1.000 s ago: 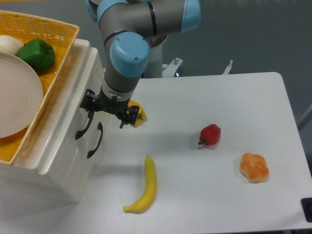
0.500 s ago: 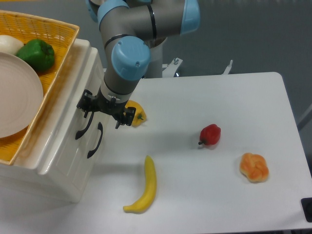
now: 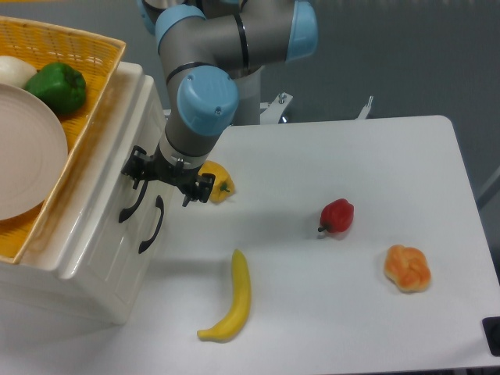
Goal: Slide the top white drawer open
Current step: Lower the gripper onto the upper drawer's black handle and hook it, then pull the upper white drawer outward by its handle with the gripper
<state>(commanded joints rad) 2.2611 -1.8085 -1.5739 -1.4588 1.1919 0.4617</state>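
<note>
The cream-white cabinet [image 3: 94, 258] stands at the left with its front facing right. The top white drawer [image 3: 111, 191] sits flush in the cabinet, and its curved black handle [image 3: 130, 203] is the one nearer the cabinet top. The lower drawer's handle [image 3: 151, 226] lies just right of it. My gripper [image 3: 168, 179] hangs in front of the top drawer, open, its fingers spread wide. The left fingertip [image 3: 137, 168] is right by the upper end of the top handle; I cannot tell whether it touches. Nothing is between the fingers.
A yellow wicker basket [image 3: 86, 47] with a plate [image 3: 23, 156] and a green pepper [image 3: 56, 86] rests on the cabinet. On the table lie a yellow pepper [image 3: 219, 182] behind the gripper, a banana [image 3: 233, 301], a red pepper [image 3: 337, 216] and an orange bun [image 3: 407, 268].
My gripper has shifted slightly left and down, closer to the top drawer's front and handle. The drawer has stayed flush.
</note>
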